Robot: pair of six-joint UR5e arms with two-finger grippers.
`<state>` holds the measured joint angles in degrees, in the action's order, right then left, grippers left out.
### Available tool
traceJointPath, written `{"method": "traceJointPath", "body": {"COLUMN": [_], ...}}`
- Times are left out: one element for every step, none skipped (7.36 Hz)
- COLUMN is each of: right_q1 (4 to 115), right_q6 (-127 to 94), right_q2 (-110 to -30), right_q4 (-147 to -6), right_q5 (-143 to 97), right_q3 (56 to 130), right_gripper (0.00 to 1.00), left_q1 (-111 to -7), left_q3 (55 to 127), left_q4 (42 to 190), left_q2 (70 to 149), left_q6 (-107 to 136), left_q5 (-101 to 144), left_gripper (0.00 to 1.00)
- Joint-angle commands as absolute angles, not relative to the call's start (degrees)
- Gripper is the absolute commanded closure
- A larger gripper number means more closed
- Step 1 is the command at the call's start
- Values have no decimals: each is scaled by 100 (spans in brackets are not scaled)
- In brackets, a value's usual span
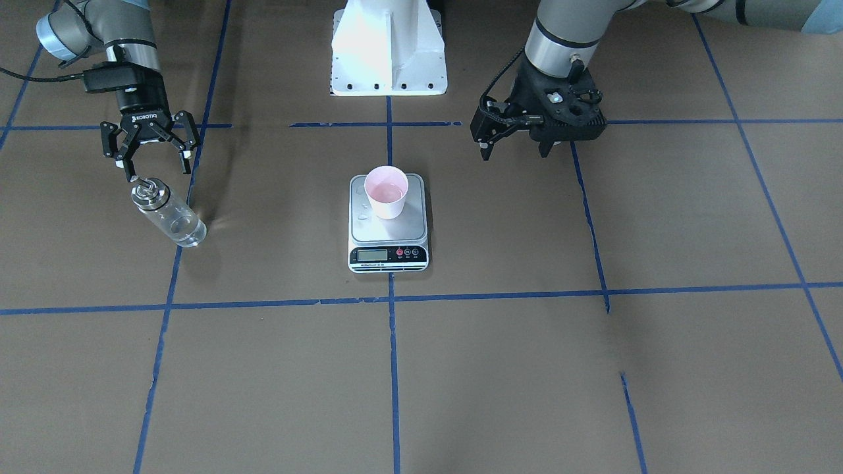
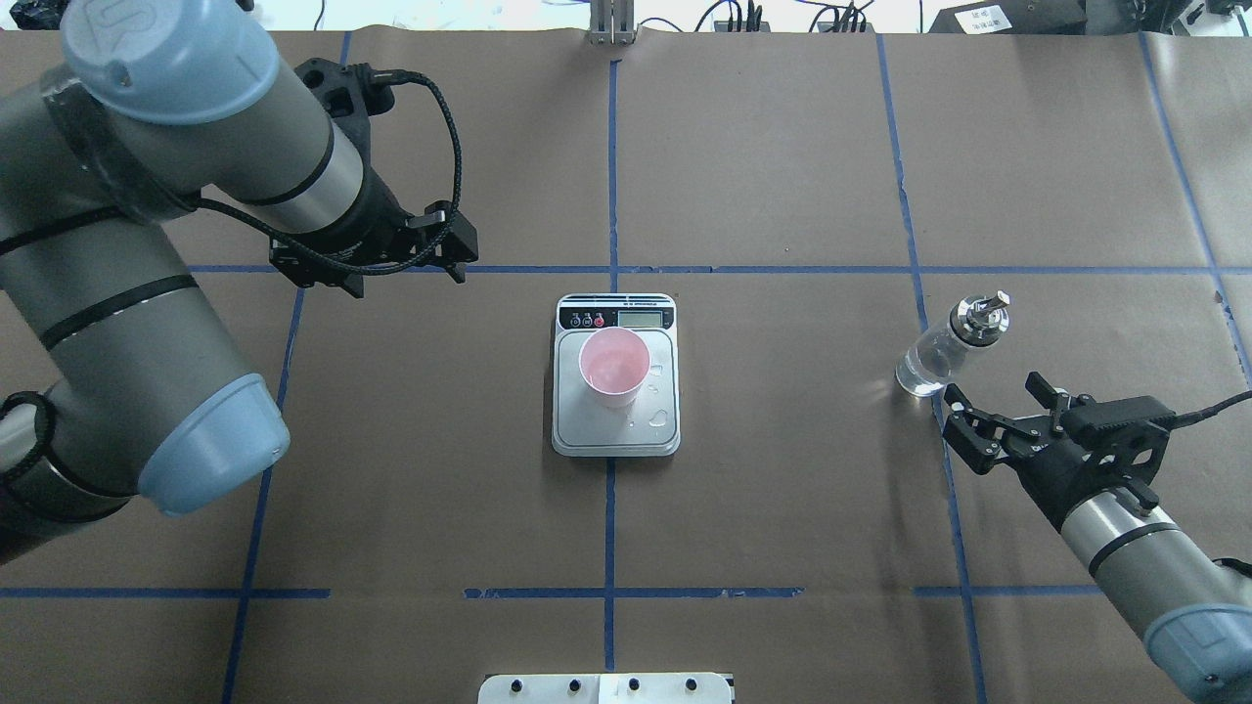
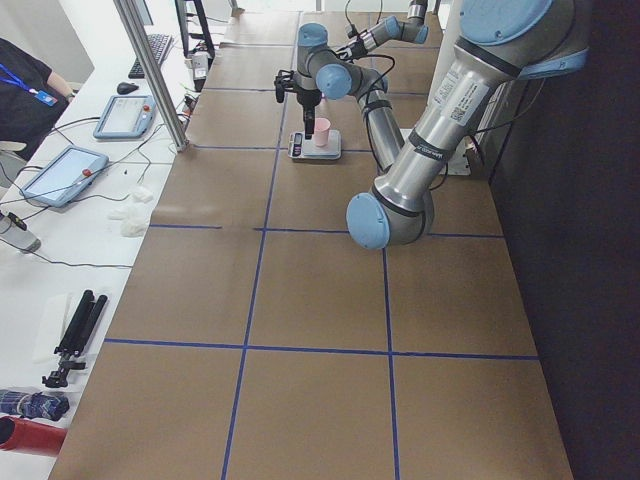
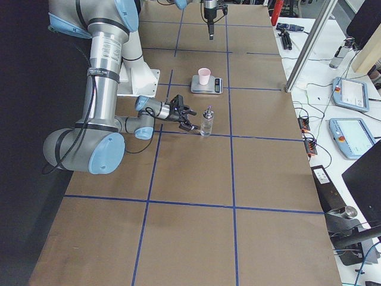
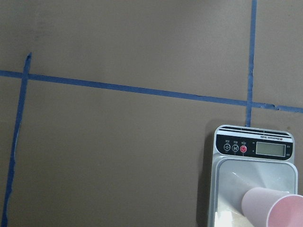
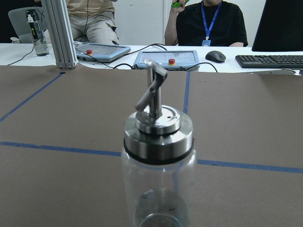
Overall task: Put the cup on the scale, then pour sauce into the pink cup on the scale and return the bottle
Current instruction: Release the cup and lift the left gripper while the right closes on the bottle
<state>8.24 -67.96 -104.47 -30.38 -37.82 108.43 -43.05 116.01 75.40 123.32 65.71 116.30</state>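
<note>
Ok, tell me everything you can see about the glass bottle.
The bottle is a small clear glass cylinder with a shiny metal collar and an angled metal pour spout. It stands upright on the brown table cover, at a blue tape line, well apart from the scale and cup. It looks mostly empty, and any clear liquid in it is hard to gauge. Nothing grips it: the right gripper is open close beside it.
</note>
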Motion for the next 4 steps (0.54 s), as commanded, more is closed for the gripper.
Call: {"method": "traceJointPath", "body": {"right_q1": [800,817,826,835], "right_q6": [-6724,-6689,-6671,-6671], "right_q2": [-10039,-10037,-10081,-10072], "right_q4": [-3041,-3041,-3024,-3006], "right_q5": [-3700,-3700,-3691,-3561], "right_q3": [10514,10486,10407,10258], "right_gripper": [0,0,0,0], "left_q1": [-4411,-4577,-4631,-4684], "left_q3": [11724,11829,11900,11900], "left_q4": [7532,7524,7532,7532], "left_q2": [12008,11797,11612,11602], "left_q6": [5859,5427,5249,5169], "left_q5": [11619,11628,11619,11619], "left_gripper": [0,0,0,0]}}
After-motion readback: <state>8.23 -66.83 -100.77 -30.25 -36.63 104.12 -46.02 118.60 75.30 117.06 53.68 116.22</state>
